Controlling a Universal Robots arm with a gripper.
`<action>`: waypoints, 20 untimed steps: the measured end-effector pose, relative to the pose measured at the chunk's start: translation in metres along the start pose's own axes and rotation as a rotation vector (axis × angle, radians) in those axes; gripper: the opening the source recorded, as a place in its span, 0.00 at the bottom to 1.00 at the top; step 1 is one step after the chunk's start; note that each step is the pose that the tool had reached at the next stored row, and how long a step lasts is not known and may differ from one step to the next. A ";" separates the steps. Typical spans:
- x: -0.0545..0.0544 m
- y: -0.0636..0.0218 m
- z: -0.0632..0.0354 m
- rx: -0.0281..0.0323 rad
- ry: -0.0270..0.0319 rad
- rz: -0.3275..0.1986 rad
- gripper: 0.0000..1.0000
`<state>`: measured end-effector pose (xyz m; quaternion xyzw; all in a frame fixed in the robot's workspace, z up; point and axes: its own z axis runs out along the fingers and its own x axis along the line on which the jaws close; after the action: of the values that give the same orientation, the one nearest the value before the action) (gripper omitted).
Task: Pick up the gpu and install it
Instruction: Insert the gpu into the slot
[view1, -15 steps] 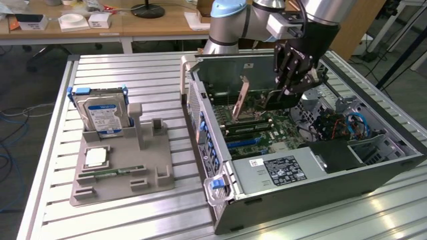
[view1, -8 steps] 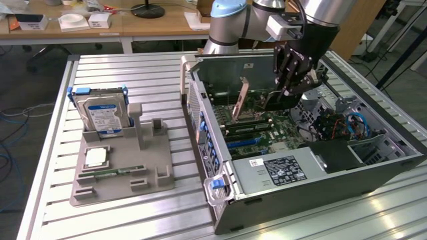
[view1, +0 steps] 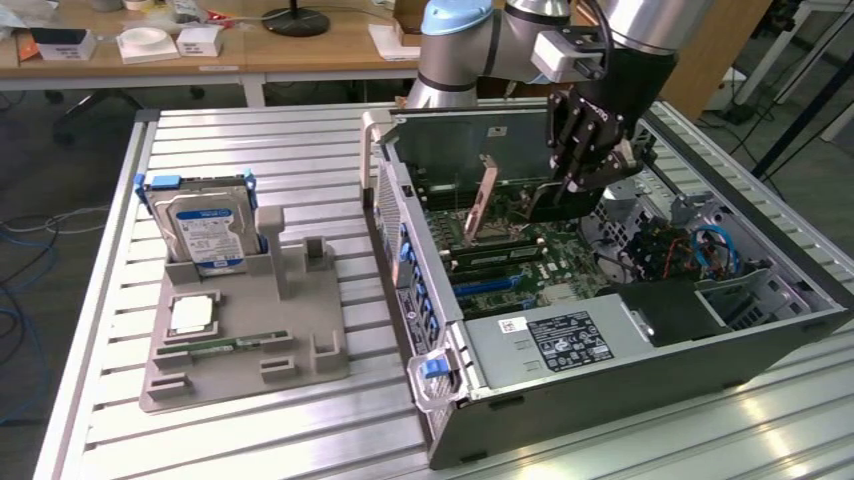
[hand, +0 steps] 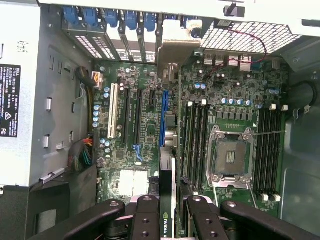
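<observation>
The gpu (hand: 173, 182) is a thin card seen edge-on, with a green-lettered label near my fingers (hand: 147, 220). My gripper (hand: 172, 222) is shut on it inside the open computer case (view1: 400, 210). The card stands upright over the motherboard (hand: 145, 125), in line with the blue expansion slot (hand: 164, 117). Its grey end bracket (hand: 173, 47) is still short of the case's rear wall. In the exterior view the gripper (view1: 567, 195) hangs low in the case with the dark gpu (view1: 541, 205) under it. Whether the card sits in the slot I cannot tell.
A grey holder (view1: 240, 335) on the slatted table at the exterior view's left carries the silver hard drive (view1: 203, 232) and a green memory stick (view1: 220, 346). Inside the case are the power supply (view1: 561, 340), the CPU socket (hand: 230, 157) and memory slots (hand: 197, 145).
</observation>
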<state>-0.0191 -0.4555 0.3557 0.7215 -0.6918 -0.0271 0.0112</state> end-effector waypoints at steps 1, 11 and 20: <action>0.000 0.0000 0.0005 0.0001 0.0002 0.000 0.26; 0.000 -0.0001 0.0097 0.0231 0.0014 0.000 0.26; -0.001 0.0042 0.0195 0.0271 0.0096 0.003 0.26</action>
<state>-0.0244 -0.4538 0.3366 0.7205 -0.6933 -0.0142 0.0048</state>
